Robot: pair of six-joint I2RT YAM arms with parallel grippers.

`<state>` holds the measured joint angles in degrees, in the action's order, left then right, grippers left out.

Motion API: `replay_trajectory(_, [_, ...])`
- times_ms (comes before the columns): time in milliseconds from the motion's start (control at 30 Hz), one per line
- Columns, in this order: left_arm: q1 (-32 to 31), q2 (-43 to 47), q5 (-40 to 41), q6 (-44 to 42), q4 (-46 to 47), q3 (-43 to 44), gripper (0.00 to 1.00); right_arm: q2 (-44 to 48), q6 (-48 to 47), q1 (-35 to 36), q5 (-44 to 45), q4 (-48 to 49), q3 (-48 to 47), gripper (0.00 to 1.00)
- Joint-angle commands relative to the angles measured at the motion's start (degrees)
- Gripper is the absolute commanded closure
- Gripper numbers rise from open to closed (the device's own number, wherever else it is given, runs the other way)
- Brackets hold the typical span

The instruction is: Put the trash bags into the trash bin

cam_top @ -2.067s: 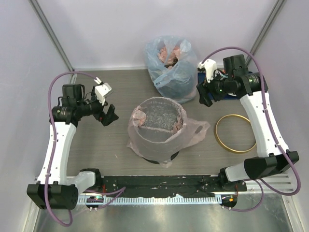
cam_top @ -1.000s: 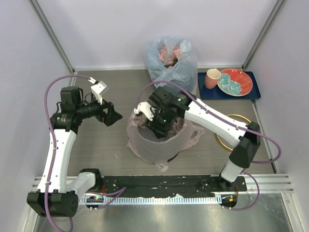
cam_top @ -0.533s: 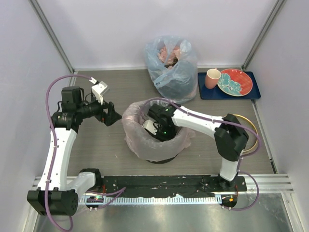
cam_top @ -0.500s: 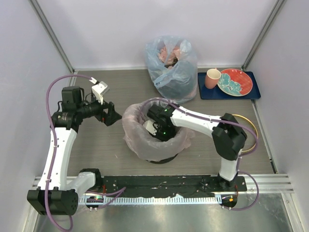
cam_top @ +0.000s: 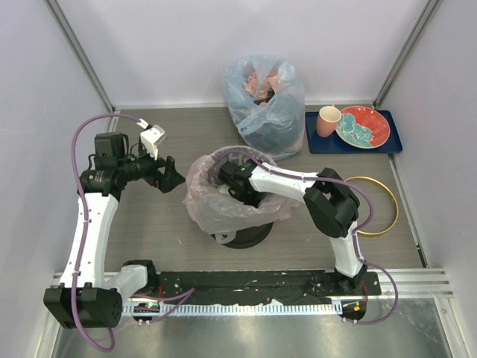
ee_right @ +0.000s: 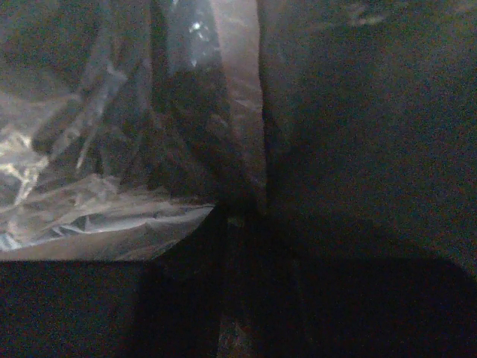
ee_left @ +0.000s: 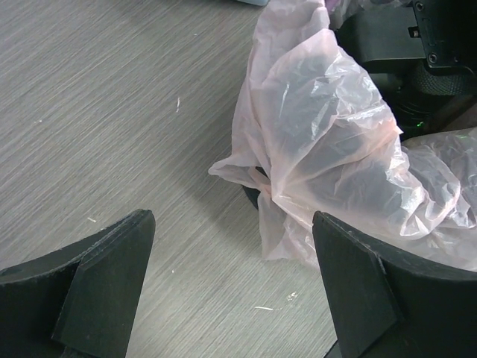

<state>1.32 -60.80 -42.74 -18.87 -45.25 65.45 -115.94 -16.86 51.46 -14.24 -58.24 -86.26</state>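
Note:
The trash bin (cam_top: 243,236) stands mid-table, tipped toward the left, with its black base showing. The pale-pink trash bag (cam_top: 212,210) is draped over its mouth and sides. My right gripper (cam_top: 237,183) reaches down inside the lined mouth. In the dark right wrist view its jaws (ee_right: 223,246) stand nearly together, and a fold of the pink bag (ee_right: 237,112) runs into the narrow gap beside the dark bin wall (ee_right: 358,149). My left gripper (cam_top: 172,179) hovers open just left of the bin. The crinkled bag (ee_left: 320,134) lies ahead of its spread fingers (ee_left: 112,261).
A bluish bag with reddish contents (cam_top: 264,101) stands behind the bin. At the back right, a dark blue tray (cam_top: 317,143) carries a pink cup (cam_top: 328,121) and a red plate (cam_top: 363,125). A gold hoop (cam_top: 389,218) lies on the table to the right.
The right arm swung in from the back right, dropped its gripper into the lined bin and narrowed its jaws. The bin has tipped and shifted left. The left arm barely moved.

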Motion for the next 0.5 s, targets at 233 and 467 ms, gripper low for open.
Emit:
replay_trajectory(233, [0.3,-0.7,-5.3,4.8,2.1,5.9,0.10,13.3,-2.6,0.0,-0.7,-1.7,-1.1,0.79])
replay_trajectory(467, [0.3,-3.7,-5.8,6.0,-0.5,13.3,0.10,14.8,-5.7,0.0,-1.3,-6.4,-3.9,0.79])
